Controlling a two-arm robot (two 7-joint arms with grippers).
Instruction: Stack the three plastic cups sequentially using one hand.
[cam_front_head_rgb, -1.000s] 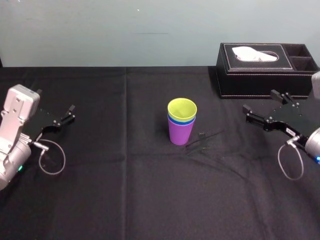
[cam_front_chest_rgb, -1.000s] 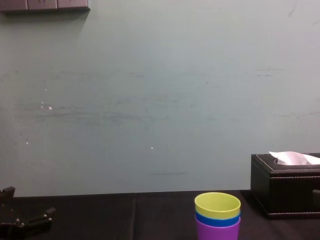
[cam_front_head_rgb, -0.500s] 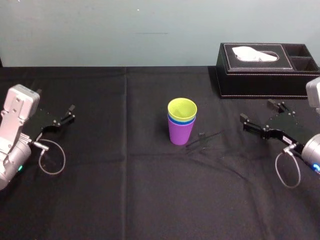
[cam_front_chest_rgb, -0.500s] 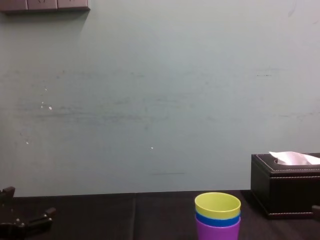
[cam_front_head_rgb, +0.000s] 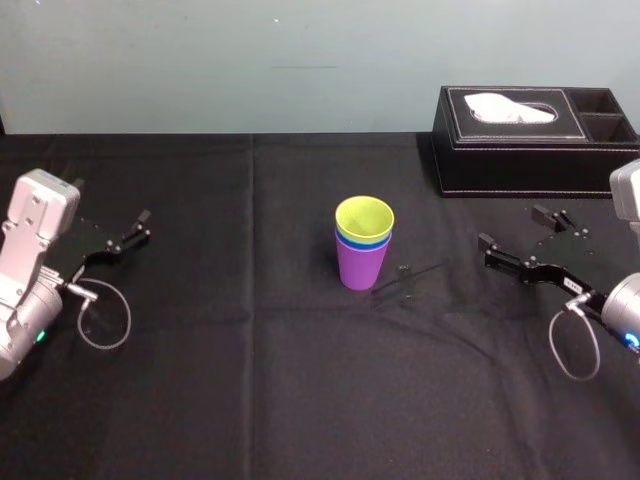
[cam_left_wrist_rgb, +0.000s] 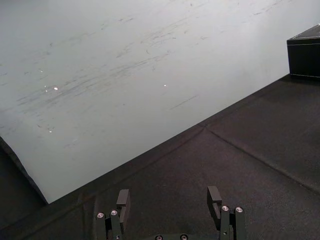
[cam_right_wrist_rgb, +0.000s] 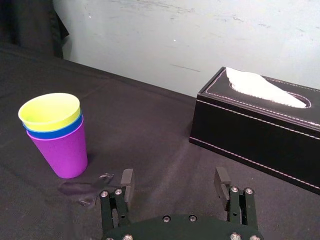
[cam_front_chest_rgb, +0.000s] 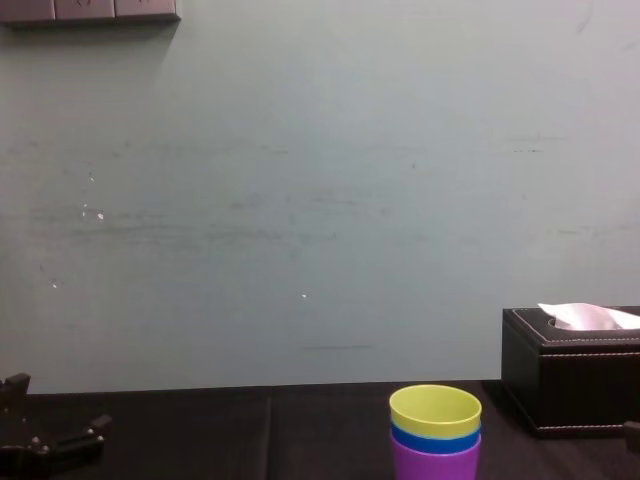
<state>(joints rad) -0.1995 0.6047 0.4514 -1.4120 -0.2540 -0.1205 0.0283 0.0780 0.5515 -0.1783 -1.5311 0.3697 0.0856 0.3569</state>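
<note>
The three plastic cups stand nested upright at the table's middle: the yellow-green cup (cam_front_head_rgb: 364, 217) sits in the blue cup (cam_front_head_rgb: 362, 242), which sits in the purple cup (cam_front_head_rgb: 361, 267). The right wrist view shows the yellow-green cup (cam_right_wrist_rgb: 50, 111), the blue cup (cam_right_wrist_rgb: 56, 132) and the purple cup (cam_right_wrist_rgb: 62, 154) stacked the same way. My right gripper (cam_front_head_rgb: 513, 228) (cam_right_wrist_rgb: 174, 177) hovers to the right of the stack, well apart from it, open and empty. My left gripper (cam_front_head_rgb: 143, 226) (cam_left_wrist_rgb: 168, 196) rests at the far left, open and empty.
A black tissue box (cam_front_head_rgb: 535, 140) (cam_right_wrist_rgb: 260, 131) stands at the back right, just beyond my right gripper. A small shiny mark (cam_front_head_rgb: 405, 272) lies on the black cloth (cam_front_head_rgb: 300, 380) beside the stack. Bare cloth stretches on both sides of the cups.
My right gripper has lowered slightly near the tissue box, staying open. The cup stack and my left arm have not moved.
</note>
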